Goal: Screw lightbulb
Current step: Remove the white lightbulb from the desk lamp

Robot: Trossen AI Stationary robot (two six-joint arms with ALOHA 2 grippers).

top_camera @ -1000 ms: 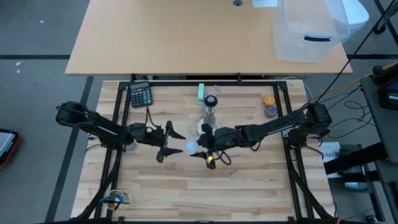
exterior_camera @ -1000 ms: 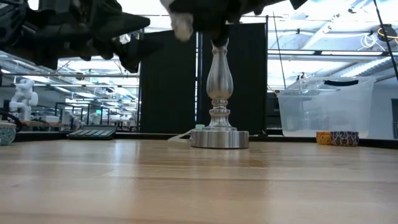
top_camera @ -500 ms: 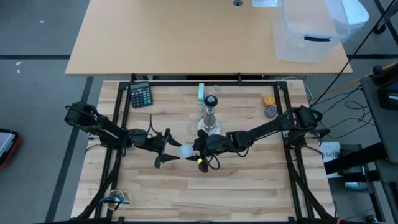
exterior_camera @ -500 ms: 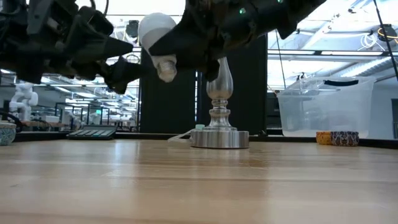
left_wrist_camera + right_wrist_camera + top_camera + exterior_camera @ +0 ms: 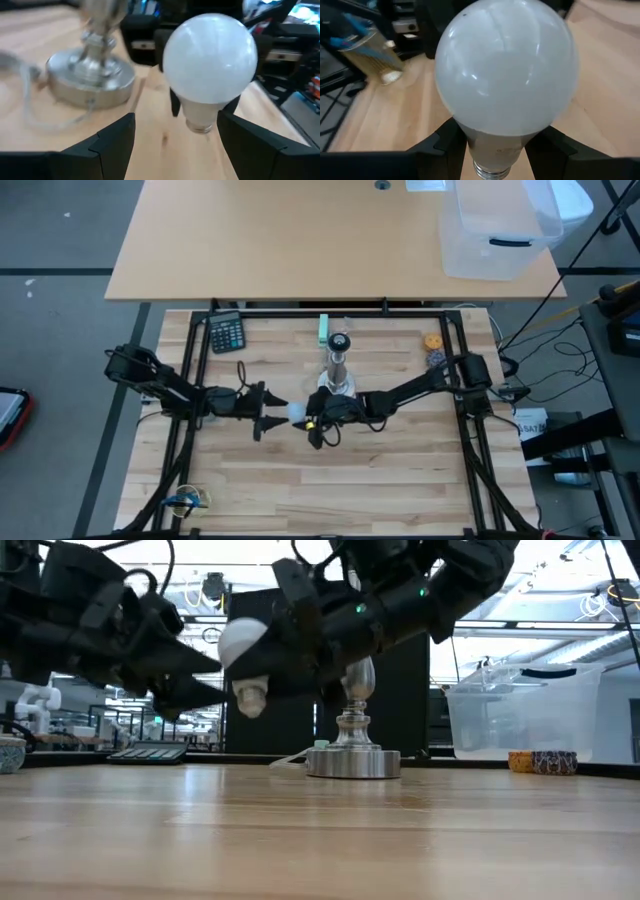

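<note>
Right tool: your right tool is clenched on the lightbulb, gripping it at the neck just below the globe; the right wrist view shows both dark fingers pressed against the taper.
Left tool: your left tool stands spread wide and empty, its fingertips just beside the bulb, one finger on each side of it in the left wrist view, not touching that I can see.
Lightbulb position: it hangs in the air above the table, globe up and screw base tilted downward, in front of the silver lamp stand and lower than the stand's socket top.
Step in hand: you look to be at a handover or regrasp between the two tools; the bulb is not yet at the socket.
Next move: either close the left tool on the globe before the right lets go, or carry the bulb up over the stand. Then the base must point straight down onto the socket before any turning.
Risk: a tilted base would likely cross-thread or slip off.
</note>
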